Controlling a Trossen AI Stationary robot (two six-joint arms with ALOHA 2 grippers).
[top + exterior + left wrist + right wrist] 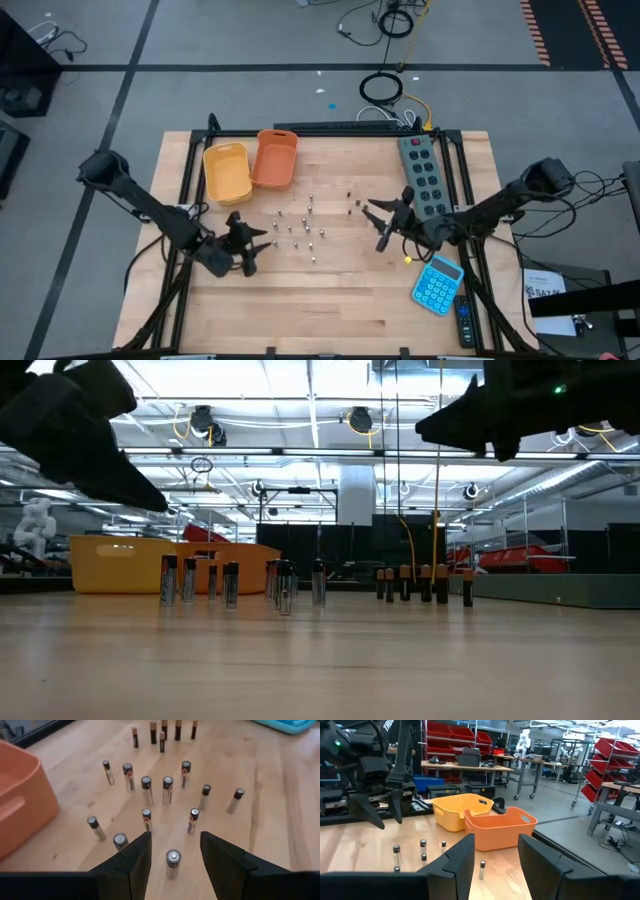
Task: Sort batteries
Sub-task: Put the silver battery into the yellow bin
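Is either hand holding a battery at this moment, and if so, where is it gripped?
Nothing is held. The left hand is open above a standing silvery-grey cylindrical battery, not touching it. The right hand is open and empty.

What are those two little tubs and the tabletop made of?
The yellow tub and orange tub look like moulded plastic: smooth, matte, with rounded rims and cut-out handles. The tabletop looks like pale wood, with visible plank lines and grain.

On the pale wood-grain worktop (330, 300), silvery-grey batteries (168, 790) with black tops stand beside a yellow bin (227, 172) and an orange bin (275, 159), with a blue calculator (437, 284) and grey-green power strip (422, 176).
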